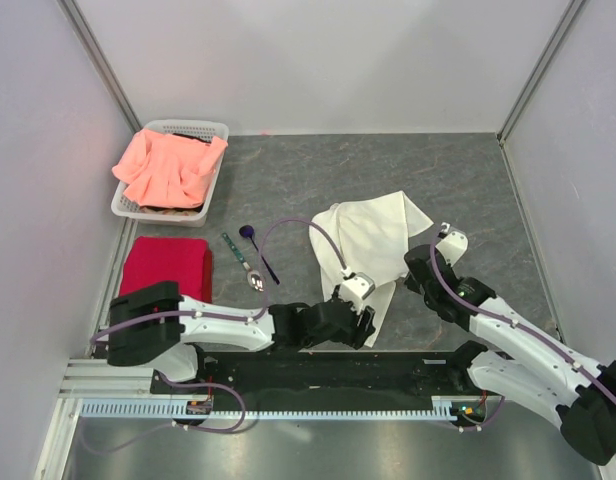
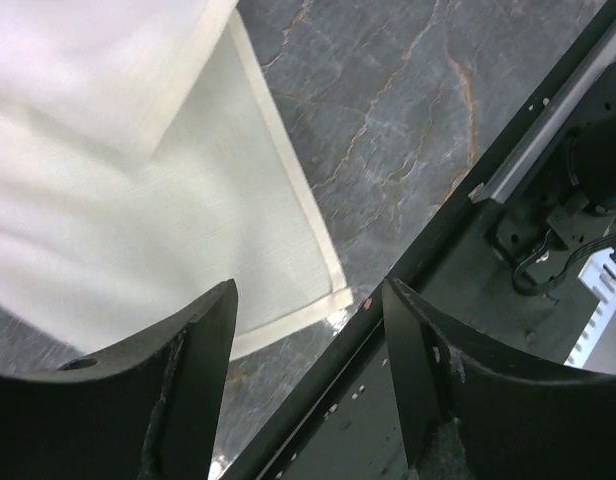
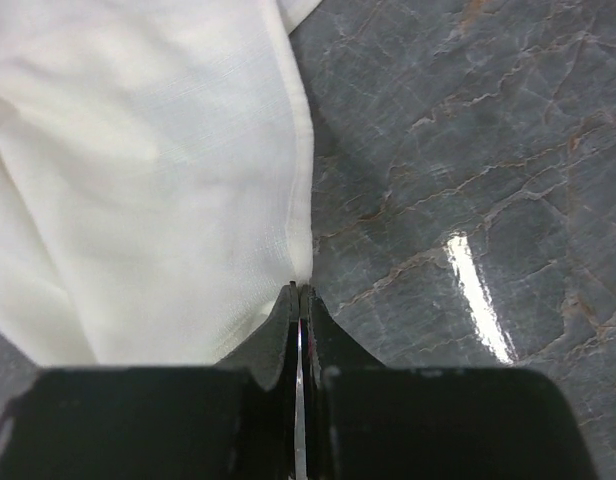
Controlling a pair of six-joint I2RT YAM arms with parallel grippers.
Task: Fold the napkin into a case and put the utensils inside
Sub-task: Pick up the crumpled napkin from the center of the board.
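Note:
The cream-white napkin (image 1: 371, 232) lies crumpled and partly folded mid-table. My right gripper (image 1: 410, 262) is shut on its right edge; in the right wrist view the closed jaws (image 3: 300, 292) pinch the napkin's hem (image 3: 168, 180). My left gripper (image 1: 366, 327) is open and empty at the napkin's near corner; in the left wrist view (image 2: 308, 340) that corner (image 2: 288, 300) lies just ahead of the jaws. Two utensils lie left of the napkin: one with a round purple head (image 1: 247, 232), one with a silver spoon bowl (image 1: 256, 281). No case shows.
A white basket (image 1: 216, 130) holding a salmon-pink cloth (image 1: 168, 165) stands at the back left. A folded red cloth (image 1: 168, 265) lies in front of it. The black base rail (image 2: 458, 230) runs right in front of the napkin's near corner. Walls enclose three sides.

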